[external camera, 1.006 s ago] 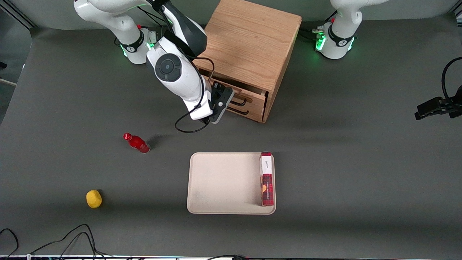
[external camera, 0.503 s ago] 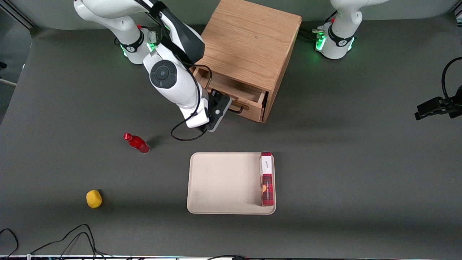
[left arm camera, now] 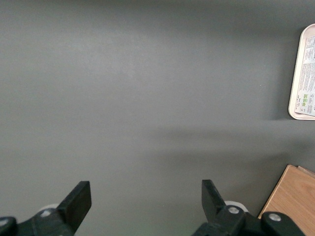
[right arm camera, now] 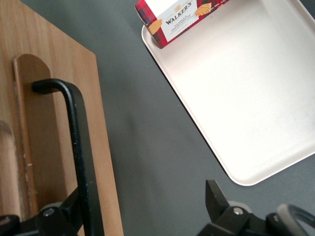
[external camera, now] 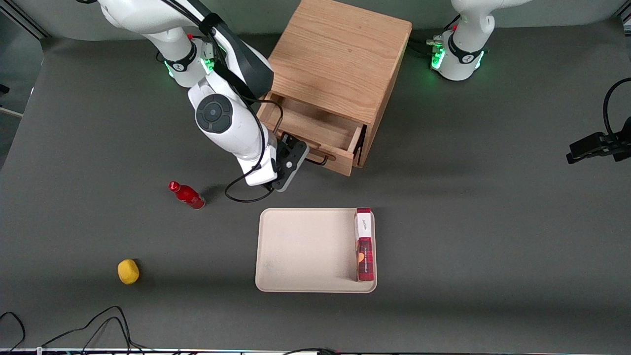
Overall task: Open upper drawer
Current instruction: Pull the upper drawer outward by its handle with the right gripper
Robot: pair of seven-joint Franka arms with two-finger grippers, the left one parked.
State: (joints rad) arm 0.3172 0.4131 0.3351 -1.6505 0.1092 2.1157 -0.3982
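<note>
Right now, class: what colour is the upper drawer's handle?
Black, clearest in the right wrist view: handle, with the gripper around it.

The end effector (external camera: 301, 155), fingers spread at the drawer's (external camera: 315, 130) handle (external camera: 321, 160), covers one end of that handle in the front view. In the right wrist view, the handle, box (right arm camera: 182, 17) and tray (right arm camera: 246, 98) are cut off at the edges.
</note>
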